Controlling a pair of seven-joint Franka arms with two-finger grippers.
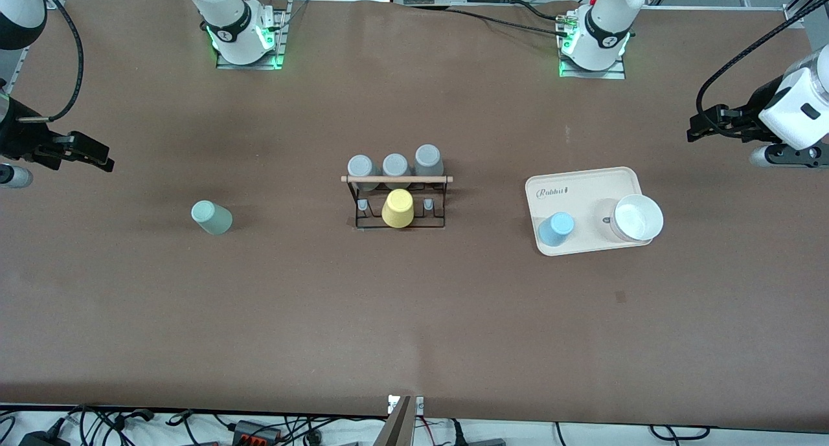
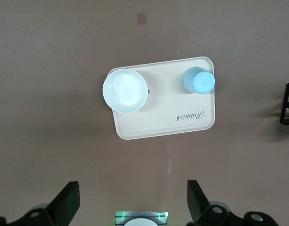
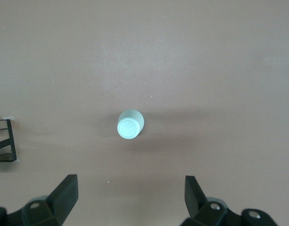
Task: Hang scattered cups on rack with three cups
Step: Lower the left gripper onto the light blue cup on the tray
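The mint-green cup (image 1: 211, 217) stands upside down on the brown table toward the right arm's end; it also shows in the right wrist view (image 3: 130, 125). The light blue cup (image 1: 556, 229) stands upside down on the cream tray (image 1: 583, 187); it also shows in the left wrist view (image 2: 198, 81). The black wire rack (image 1: 396, 200) with its wooden dowel stands mid-table, with three grey cups (image 1: 395, 166) and a yellow cup (image 1: 397, 208) on its pegs. My right gripper (image 1: 97, 158) (image 3: 130, 188) is open, empty and high over the table near the mint cup. My left gripper (image 1: 699, 125) (image 2: 133, 195) is open, empty and high near the tray.
A white bowl (image 1: 638, 217) sits on the tray beside the blue cup, toward the left arm's end; it also shows in the left wrist view (image 2: 126, 90). A corner of the rack shows in each wrist view (image 2: 288, 103) (image 3: 5, 139).
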